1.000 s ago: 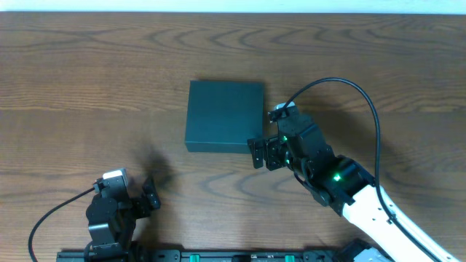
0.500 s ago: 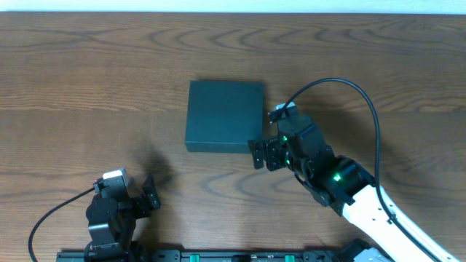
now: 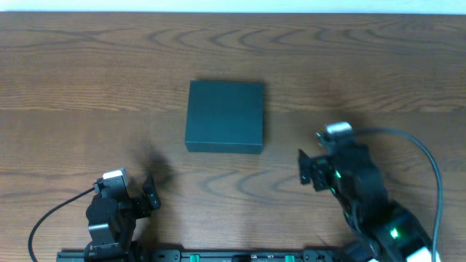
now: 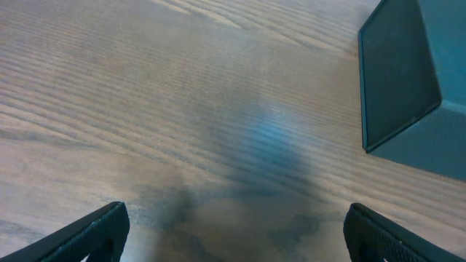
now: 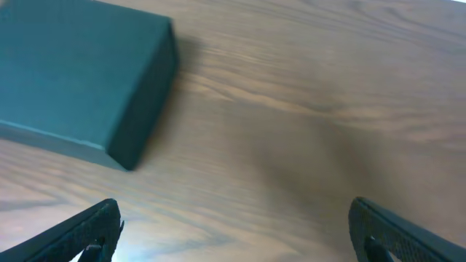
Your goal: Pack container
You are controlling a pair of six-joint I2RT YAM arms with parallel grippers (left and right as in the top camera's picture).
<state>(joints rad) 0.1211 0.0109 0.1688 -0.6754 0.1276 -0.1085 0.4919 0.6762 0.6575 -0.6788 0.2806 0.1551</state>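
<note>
**Closed container at mid-table, both grippers clear of it**

The container [image 3: 224,116], a dark green-black rectangular box, lies flat on the wooden table [image 3: 87,73] with its lid down and its top face plain and level. Nothing rests on it, and neither arm touches it.

The left gripper [image 3: 149,195] sits well apart from the container, toward the near edge of the table and to the container's left. In the left wrist view its two fingers [image 4: 98,231] stand spread at the bottom corners of the picture, released and holding nothing, with only bare wood grain between them. The container [image 4: 411,80] appears at the upper right of that view, one corner and a side wall turned toward the camera.

The right gripper [image 3: 306,169] stands to the near right of the container, apart from its nearest corner. The right wrist view shows its fingers [image 5: 91,231] likewise spread wide and empty. There the container [image 5: 80,76] fills the upper left, ahead of the left finger and clear of it.
</note>
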